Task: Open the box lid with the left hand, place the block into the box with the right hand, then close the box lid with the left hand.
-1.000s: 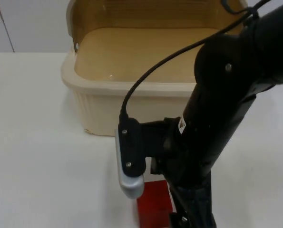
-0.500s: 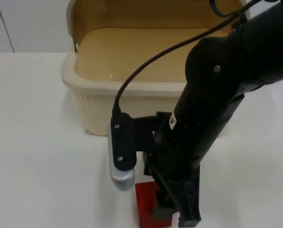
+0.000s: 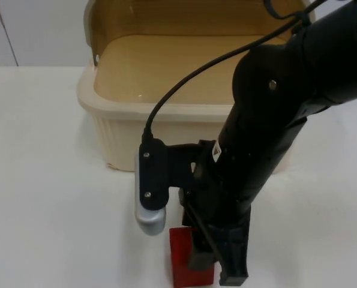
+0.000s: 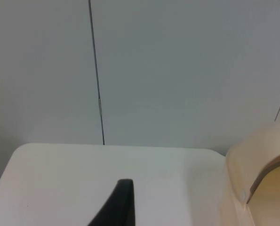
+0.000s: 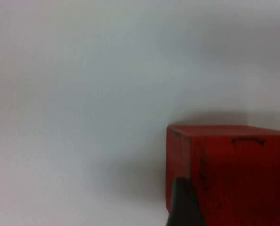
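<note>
One right end effector (image 3: 217, 270) straddles the unlabelled red block (image 3: 184, 264).

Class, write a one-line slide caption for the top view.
Right gripper lowered onto the red block on the white table, just in front of the cream box, whose lid stands open.

Even, soft, bright light falls from overhead. The white desk (image 3: 46, 180) is nearly washed out, with faint shadows under the box (image 3: 166, 114) and arm. In the right wrist view the red block (image 5: 229, 174) is soft-focused, a dim shadow behind it. The partition wall (image 4: 177, 70) looks flat grey, without glare.
</note>
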`<action>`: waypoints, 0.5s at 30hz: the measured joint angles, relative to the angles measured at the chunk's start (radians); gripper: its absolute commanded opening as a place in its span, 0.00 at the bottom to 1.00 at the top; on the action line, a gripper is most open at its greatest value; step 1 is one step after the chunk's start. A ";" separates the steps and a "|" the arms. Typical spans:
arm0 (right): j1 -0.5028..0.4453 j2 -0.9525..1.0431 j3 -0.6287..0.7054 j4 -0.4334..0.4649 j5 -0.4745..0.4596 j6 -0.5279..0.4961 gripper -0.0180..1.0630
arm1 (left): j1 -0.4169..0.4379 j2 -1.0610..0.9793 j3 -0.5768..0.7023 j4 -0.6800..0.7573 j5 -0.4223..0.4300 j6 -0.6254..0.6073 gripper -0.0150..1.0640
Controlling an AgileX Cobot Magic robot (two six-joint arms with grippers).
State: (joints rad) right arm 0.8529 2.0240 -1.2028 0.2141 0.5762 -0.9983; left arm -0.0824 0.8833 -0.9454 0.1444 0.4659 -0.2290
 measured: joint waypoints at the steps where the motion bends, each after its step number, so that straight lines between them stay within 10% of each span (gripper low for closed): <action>1: 0.000 0.000 0.000 0.000 0.000 0.000 0.02 | 0.000 0.000 0.000 0.000 0.000 0.000 0.99; 15: 0.000 0.000 -0.002 0.000 -0.006 0.067 0.04 | 0.000 0.000 0.000 0.015 0.000 0.000 0.99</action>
State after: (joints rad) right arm 0.8529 2.0240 -1.2051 0.2141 0.5706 -0.9310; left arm -0.0824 0.8833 -0.9454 0.1594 0.4659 -0.2290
